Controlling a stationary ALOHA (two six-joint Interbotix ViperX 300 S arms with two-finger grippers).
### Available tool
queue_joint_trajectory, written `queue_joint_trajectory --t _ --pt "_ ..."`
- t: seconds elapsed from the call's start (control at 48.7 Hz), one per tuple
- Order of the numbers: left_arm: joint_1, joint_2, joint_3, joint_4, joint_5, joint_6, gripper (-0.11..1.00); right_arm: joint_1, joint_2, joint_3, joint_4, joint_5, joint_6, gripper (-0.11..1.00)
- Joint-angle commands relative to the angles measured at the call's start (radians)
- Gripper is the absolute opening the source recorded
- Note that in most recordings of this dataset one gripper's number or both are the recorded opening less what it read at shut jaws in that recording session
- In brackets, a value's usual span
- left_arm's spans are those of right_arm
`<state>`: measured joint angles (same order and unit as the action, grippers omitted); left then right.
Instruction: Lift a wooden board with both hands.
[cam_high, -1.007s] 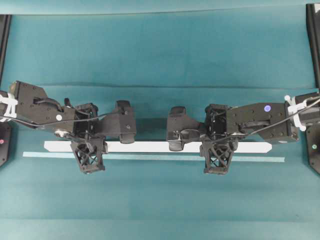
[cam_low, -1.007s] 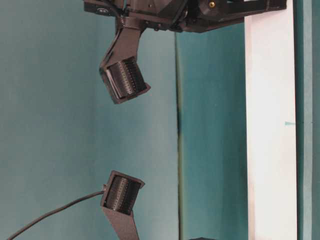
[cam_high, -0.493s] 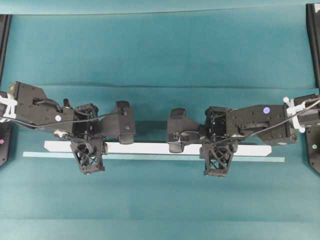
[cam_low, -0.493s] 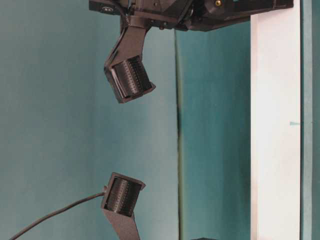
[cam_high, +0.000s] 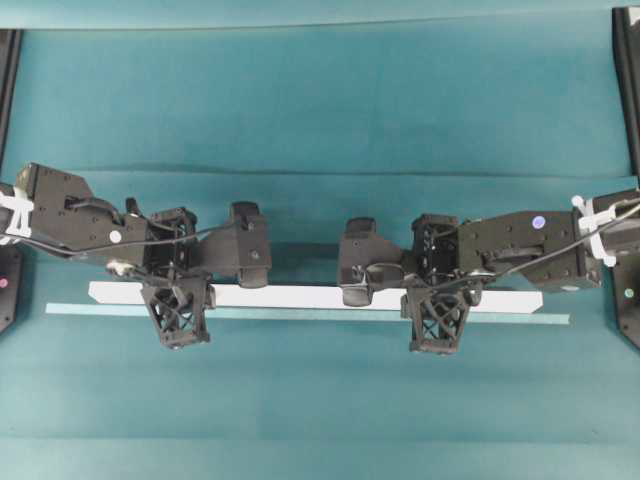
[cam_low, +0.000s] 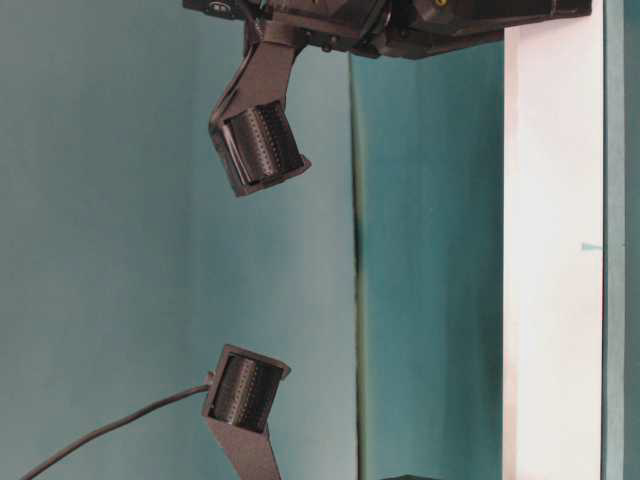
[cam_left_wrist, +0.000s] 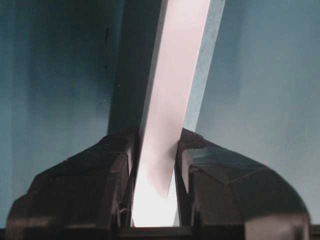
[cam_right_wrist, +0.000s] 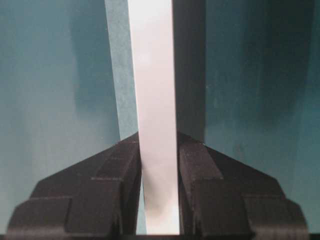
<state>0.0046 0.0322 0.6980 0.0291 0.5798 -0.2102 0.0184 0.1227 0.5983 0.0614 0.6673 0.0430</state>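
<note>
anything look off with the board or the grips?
Nothing stands out. The wooden board lies level, parallel to the tape strip, with the left gripper and right gripper each closed squarely on it.

No readable text, label, brand, number or sign shows in any view.

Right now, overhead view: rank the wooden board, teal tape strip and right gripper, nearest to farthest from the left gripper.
1. wooden board: clamped between the left gripper fingers, so in contact.
2. teal tape strip: just past the board's near edge, running under the gripper's lower finger.
3. right gripper: farther along the board, on the right side, also shut on it.
</note>
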Motion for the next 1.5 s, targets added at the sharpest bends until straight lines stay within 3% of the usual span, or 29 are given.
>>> queue_joint_trajectory --t 0.0,0.575,0.637,0.781,0.863,0.925,1.089,1.171,1.233,1.48 --pt "0.017 0.002 -0.005 -0.003 -0.021 -0.025 0.18 0.018 0.011 0.003 0.008 -0.014 0.003 0.21" --pt "0.02 -0.008 0.015 -0.003 -0.067 0.023 0.18 0.0 0.008 0.006 0.008 -0.037 0.005 0.23" --pt "0.02 -0.008 0.017 -0.003 -0.072 0.023 0.18 -0.003 0.006 0.006 0.005 -0.037 0.011 0.34" --pt "0.018 -0.009 0.017 -0.003 -0.078 0.025 0.18 -0.006 0.008 0.006 -0.014 -0.037 0.014 0.7" --pt "0.02 -0.009 0.017 -0.003 -0.08 0.023 0.18 -0.006 0.008 0.006 -0.023 -0.037 0.014 0.78" --pt "0.025 -0.011 0.018 -0.003 -0.078 0.02 0.3 -0.009 0.008 0.006 -0.025 -0.037 0.014 0.79" --pt "0.021 -0.014 0.021 -0.003 -0.081 0.025 0.79 -0.017 0.006 0.005 -0.025 -0.037 0.012 0.8" --pt "0.023 -0.018 0.021 -0.003 -0.081 0.026 0.95 -0.017 0.006 0.002 -0.025 -0.037 0.012 0.8" --pt "0.021 -0.025 0.021 -0.003 -0.08 0.026 0.99 -0.017 0.003 0.002 -0.025 -0.037 0.012 0.8" --pt "0.021 -0.077 0.017 -0.003 -0.049 0.051 0.98 -0.026 -0.034 -0.002 -0.025 -0.032 0.011 0.8"
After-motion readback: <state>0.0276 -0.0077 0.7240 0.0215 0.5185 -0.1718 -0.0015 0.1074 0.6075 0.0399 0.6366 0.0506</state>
